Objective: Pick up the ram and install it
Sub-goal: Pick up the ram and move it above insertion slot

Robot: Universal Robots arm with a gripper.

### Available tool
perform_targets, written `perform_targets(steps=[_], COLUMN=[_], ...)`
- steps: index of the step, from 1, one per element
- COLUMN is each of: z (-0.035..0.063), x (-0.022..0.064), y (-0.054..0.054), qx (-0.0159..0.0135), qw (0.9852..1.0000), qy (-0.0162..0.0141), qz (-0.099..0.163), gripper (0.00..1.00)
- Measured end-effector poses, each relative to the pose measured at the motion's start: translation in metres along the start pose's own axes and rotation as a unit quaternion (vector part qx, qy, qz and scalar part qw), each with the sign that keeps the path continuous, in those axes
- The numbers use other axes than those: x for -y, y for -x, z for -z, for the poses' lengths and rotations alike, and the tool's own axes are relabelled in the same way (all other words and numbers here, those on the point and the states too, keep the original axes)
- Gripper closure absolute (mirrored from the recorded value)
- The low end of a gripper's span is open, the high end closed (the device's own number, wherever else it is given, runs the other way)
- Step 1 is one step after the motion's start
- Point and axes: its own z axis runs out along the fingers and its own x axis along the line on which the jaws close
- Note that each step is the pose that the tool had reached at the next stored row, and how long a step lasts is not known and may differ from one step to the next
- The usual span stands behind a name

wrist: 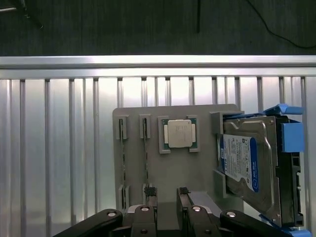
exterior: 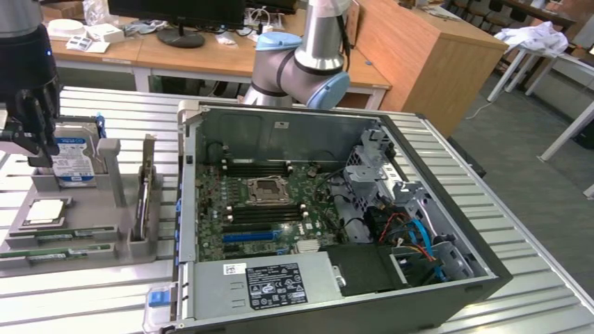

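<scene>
Wrist view shows the gripper [wrist: 167,203] with its fingers [wrist: 150,197] apart, hovering over the grey tray [wrist: 197,170]. The ram [wrist: 146,158] stands on edge in a slot towards the tray's edge opposite the hard drive [wrist: 242,163], between a second stick [wrist: 122,158] and the CPU [wrist: 178,134], one finger close by its end.

Robotics lab/office indicated: UR arm [exterior: 311,66] mounted by alu. slatted bench [exterior: 93,306], opened PC case [exterior: 278,132], desks [exterior: 186,59] w/ monitor [exterior: 177,10] seen behind.
</scene>
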Motion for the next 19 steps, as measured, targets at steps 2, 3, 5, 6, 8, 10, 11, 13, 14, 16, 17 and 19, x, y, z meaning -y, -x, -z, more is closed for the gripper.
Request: perform_targets(steps=[2,3,5,6,8,10,11,13,14,16,17,19], z=[-0.0031,-0.0047,-0.0079,-0.0096,-0.0127,-0.0159,-0.0173,-0.0201,-0.0215,-0.0244,-0.0259,-0.0288], x=[0.0001,0.0002,0.0004,0.0004,0.0006,0.0007,0.0008,0.0009,0.0009,0.0011,0.0011,0.0013], y=[0.000,0.000,0.000,0.000,-0.001,-0.001,-0.001,-0.001,-0.001,-0.001,-0.001,-0.001], qx=[0.0000,0.0000,0.0000,0.0000,0.0000,0.0000,0.0000,0.0000,0.0000,0.0000,0.0000,0.0000], qw=[1.0000,1.0000,1.0000,1.0000,1.0000,1.0000,1.0000,1.0000,1.0000,1.0000,1.0000,1.0000], qy=[0.0000,0.0000,-0.0001,0.0000,0.0000,0.0000,0.0000,0.0000,0.0000,0.0000,0.0000,0.0000], qz=[0.000,0.000,0.000,0.000,0.000,0.000,0.000,0.000,0.000,0.000,0.000,0.000], gripper=[0.70,0.70,0.70,0.70,0.70,0.70,0.70,0.70,0.70,0.70,0.70,0.70])
